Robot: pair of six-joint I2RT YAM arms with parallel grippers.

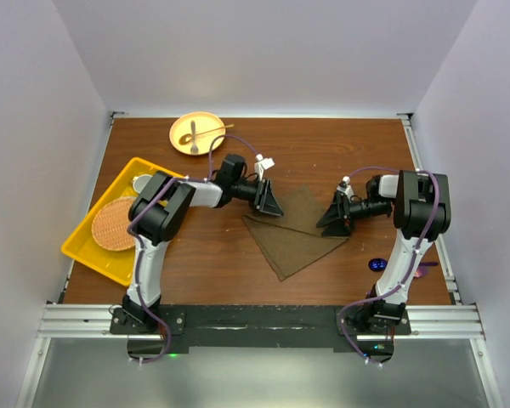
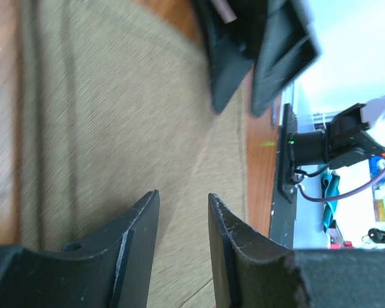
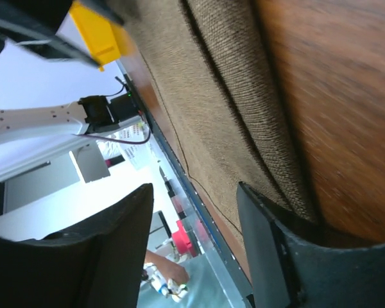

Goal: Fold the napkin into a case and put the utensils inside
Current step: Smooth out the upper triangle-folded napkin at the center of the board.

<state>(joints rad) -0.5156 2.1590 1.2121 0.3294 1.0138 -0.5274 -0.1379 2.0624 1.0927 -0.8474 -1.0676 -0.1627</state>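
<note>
Yellow tray [image 1: 98,259] holds mat [image 1: 112,225]; plate [image 1: 180,127], apparently utensils [image 1: 194,133].

The napkin [image 1: 293,234] is a plain olive-brown cloth lying flat at the middle of the bench [image 1: 195,255], partly folded. Its layers overlap: a far panel sits skewed like a diamond, and a larger triangle over it points toward the near edge. The left wrist view shows its coarse weave [image 2: 115,115] with parallel fold ridges along one side. The right wrist view shows stacked layer edges [image 3: 224,96] running beside bare wood. A glossy blue spoon [image 1: 378,264] lies on the bench near the right edge, apart from the napkin. A pale fork [image 1: 194,134] rests on a yellow plate [image 1: 180,144] at the far left, well apart from both.
</note>
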